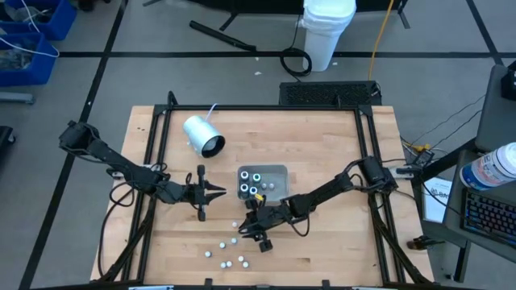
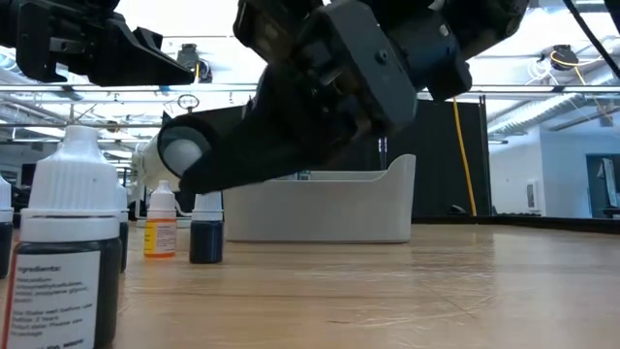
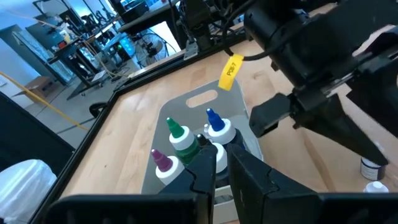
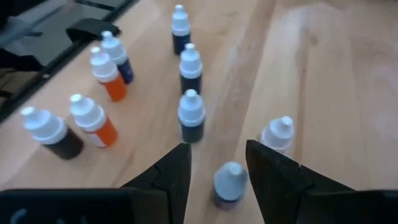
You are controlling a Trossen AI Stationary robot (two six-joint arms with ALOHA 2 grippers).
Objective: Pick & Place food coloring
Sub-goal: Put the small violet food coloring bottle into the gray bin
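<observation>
Dark and idle, my left tool (image 1: 219, 192) hovered over the bare wooden surface (image 1: 322, 153) just left of the grey tray (image 1: 277, 171), its fingers slightly apart with nothing between them. In that tray (image 3: 205, 98) stood a few food coloring bottles with green (image 3: 181, 134), blue (image 3: 216, 123) and purple (image 3: 163, 165) tips. Further right and nearer the front edge, my right tool (image 4: 216, 171) hung low with fingers spread to either side of one white-capped bottle (image 4: 229, 180) but not clamped on it, while more bottles (image 4: 191, 113) stood loose on the surface around it.
</observation>
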